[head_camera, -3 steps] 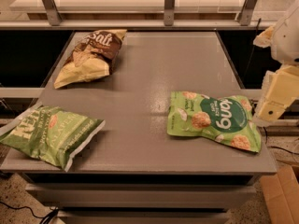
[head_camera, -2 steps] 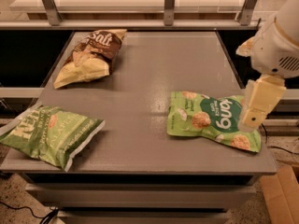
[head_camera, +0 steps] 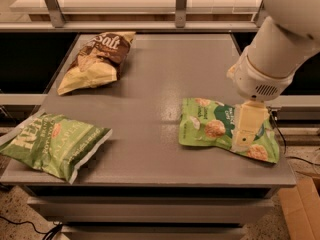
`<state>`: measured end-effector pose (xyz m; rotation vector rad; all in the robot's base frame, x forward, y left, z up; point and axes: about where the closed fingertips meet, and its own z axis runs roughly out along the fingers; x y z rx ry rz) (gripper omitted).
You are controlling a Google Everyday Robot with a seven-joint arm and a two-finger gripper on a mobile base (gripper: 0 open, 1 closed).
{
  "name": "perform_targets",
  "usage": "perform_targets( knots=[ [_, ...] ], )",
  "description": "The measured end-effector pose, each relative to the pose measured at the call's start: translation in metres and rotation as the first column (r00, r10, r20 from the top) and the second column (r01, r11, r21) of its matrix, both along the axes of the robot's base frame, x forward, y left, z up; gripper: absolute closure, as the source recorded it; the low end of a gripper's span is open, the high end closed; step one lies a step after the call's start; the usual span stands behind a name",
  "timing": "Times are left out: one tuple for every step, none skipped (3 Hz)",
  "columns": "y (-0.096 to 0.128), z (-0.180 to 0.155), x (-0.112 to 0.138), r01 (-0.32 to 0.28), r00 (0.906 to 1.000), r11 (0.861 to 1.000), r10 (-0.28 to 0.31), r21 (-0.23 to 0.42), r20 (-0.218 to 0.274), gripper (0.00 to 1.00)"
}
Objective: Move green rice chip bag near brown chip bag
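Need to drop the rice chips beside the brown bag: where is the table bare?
Bare: tabletop right of the brown chip bag, and the centre. Crowded: duller green bag front left; gripper at green rice chip bag front right.

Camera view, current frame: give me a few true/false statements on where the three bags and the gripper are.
1. The green rice chip bag lies on the right side of the table, toward the front. True.
2. The brown chip bag touches the green rice chip bag. False: they lie well apart, and the brown one is at the far left corner.
3. The gripper is over the right part of the green rice chip bag. True.
4. The duller green bag sits at the far right corner. False: it is at the near left corner, overhanging the left edge.
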<state>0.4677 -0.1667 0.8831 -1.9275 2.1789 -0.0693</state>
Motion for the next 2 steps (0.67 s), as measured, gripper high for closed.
perform_targets(
  knots=[
    [0.002,-0.030,0.012,-0.022,0.9992,0.999,0.021,-0.024,-0.034,0.15],
    [0.001,-0.050,0.020,-0.041,0.9976,0.999,0.040,-0.032,-0.057,0.38]
  ],
)
